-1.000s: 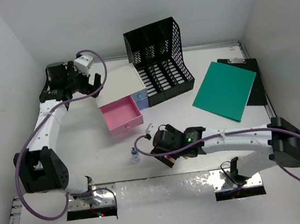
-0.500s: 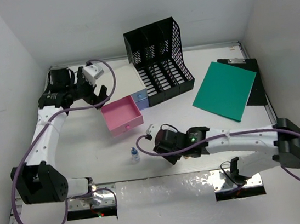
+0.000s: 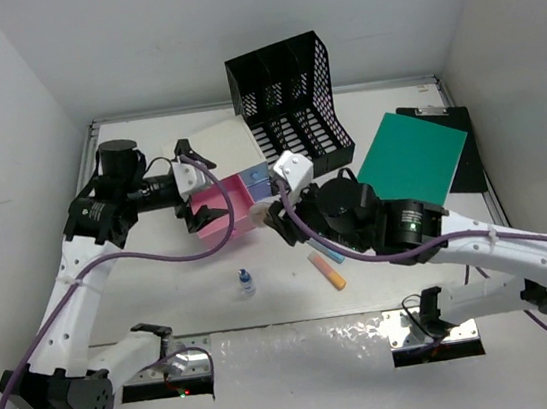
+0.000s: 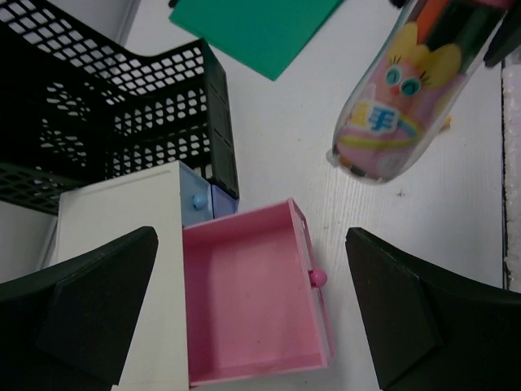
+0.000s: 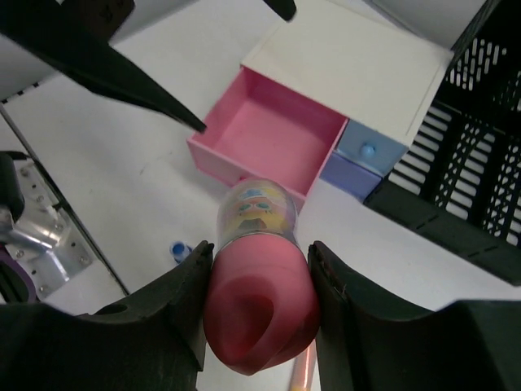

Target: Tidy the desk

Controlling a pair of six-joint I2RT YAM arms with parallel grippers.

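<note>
On the white desk (image 3: 161, 270) stands a small drawer box (image 3: 221, 149) with its pink drawer (image 3: 226, 209) pulled open and empty (image 4: 252, 301). My right gripper (image 5: 259, 285) is shut on a pink tube-shaped pencil case (image 5: 254, 213) with a cartoon print, held in the air just in front of the drawer. In the top view that gripper (image 3: 281, 218) hides all but the end of the case. The case (image 4: 391, 90) also shows in the left wrist view. My left gripper (image 3: 212, 184) hovers open over the pink drawer, its jaws wide and holding nothing (image 4: 252, 269).
A black mesh file organizer (image 3: 290, 101) stands behind the box. A green folder (image 3: 411, 161) lies over a black clipboard (image 3: 464, 154) at the right. A small blue-capped bottle (image 3: 247, 285) and an orange pen (image 3: 327, 270) lie near the front.
My right gripper closed on the pencil case, lifted it and carried it up toward the pink drawer, uncovering the pen. My left arm swung from the left side of the box to above the drawer.
</note>
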